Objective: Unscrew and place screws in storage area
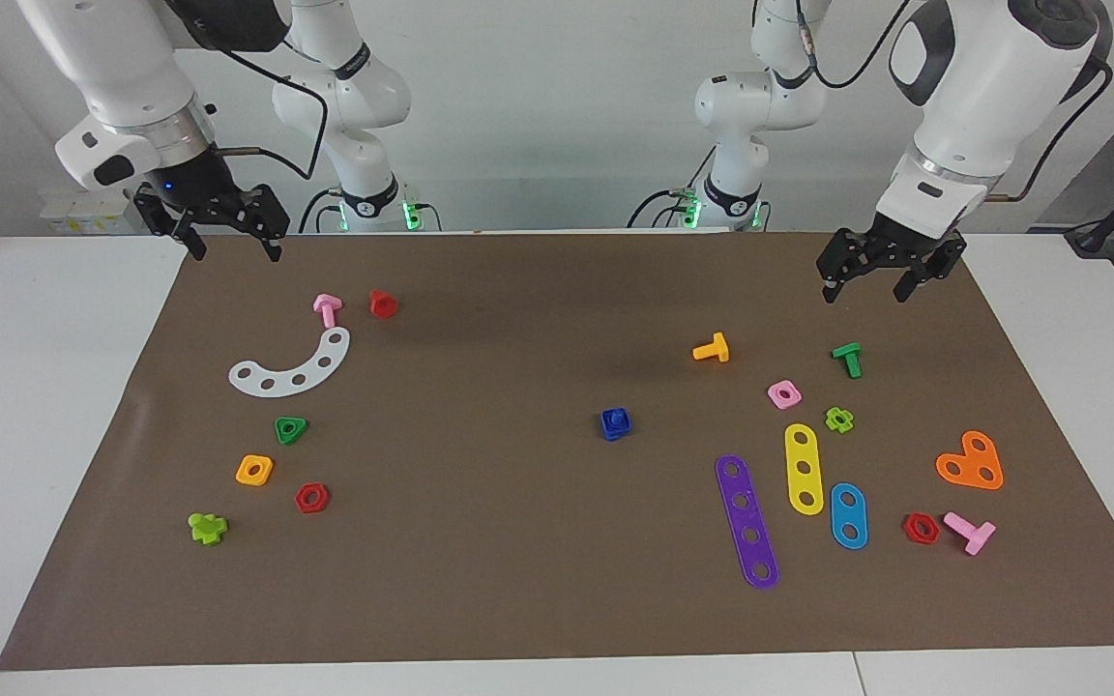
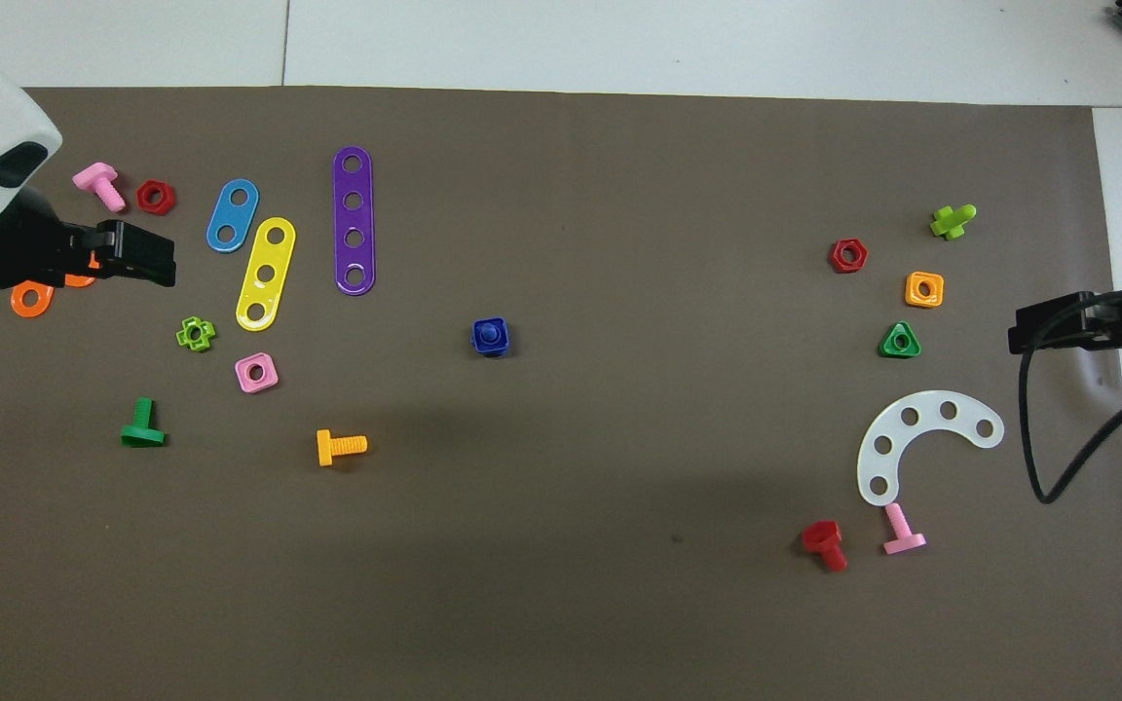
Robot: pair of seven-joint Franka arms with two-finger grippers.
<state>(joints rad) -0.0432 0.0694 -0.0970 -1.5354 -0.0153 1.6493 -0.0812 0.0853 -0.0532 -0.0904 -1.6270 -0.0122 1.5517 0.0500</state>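
Blue screw (image 1: 616, 422) sits mid-frame, alone on the brown mat (image 1: 480, 580). White curved strip (image 1: 290, 367) at center-left, both grippers, left gripper (image 1: 864, 287) and right gripper (image 1: 234, 242), hang open up top.

No text, label, brand, number or sign can be read anywhere in either view.

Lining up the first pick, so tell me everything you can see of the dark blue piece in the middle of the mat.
The dark blue piece looks like glossy plastic: a square block with a small round stub poking up from its centre, probably a screw seated in a nut. It sits flat and alone mid-mat, touching nothing, between the coloured strips and the white curved strip. Neither pincer is near it.
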